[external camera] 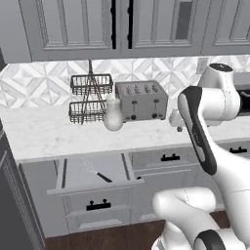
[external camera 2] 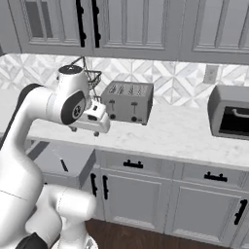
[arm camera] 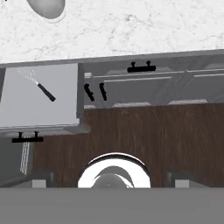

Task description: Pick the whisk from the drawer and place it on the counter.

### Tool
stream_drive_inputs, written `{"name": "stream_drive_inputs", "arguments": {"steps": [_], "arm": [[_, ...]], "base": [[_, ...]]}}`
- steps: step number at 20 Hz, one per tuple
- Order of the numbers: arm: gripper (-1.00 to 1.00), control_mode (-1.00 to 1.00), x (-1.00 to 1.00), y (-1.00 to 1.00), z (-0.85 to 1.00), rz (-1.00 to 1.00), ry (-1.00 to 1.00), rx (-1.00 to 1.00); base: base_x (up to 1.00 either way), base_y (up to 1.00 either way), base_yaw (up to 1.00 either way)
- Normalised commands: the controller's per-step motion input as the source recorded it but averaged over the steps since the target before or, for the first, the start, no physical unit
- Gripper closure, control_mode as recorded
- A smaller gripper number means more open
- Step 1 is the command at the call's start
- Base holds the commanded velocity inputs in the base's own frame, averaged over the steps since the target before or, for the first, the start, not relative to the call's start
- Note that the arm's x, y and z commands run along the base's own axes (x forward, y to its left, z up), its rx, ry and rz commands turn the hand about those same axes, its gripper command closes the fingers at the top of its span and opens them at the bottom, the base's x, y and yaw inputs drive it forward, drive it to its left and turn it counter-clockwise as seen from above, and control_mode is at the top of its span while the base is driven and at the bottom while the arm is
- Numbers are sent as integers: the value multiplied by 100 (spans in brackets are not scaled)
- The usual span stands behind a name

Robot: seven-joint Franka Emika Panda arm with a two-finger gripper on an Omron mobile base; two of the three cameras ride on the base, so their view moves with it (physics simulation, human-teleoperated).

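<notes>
Hand [external camera 2: 96,127] hangs wide open and empty above the table's [external camera: 53,134] front edge, well clear of the drawer [external camera: 78,168]. Lower down and off to its left side, the drawer stands pulled out. Inside it lies the whisk [external camera: 95,172], flat on the floor, black handle toward the drawer's front. Behind the hand stands a toaster [external camera 2: 128,100].

Glossy white rounded arm [external camera: 222,161], dark joint bands, black joint caps
</notes>
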Motion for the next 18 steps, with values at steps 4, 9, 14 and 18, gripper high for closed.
{"name": "stream_drive_inputs", "arguments": {"steps": [4,9,14,18], "arm": [[-100,100,0,0,0,0,0,0],[-100,100,0,0,0,0,0,0],[-100,100,0,0,0,0,0,0],[-100,100,0,0,0,0,0,0]], "base": [[27,-100,33],[22,-70,50],[34,-5,57],[33,0,58]]}}
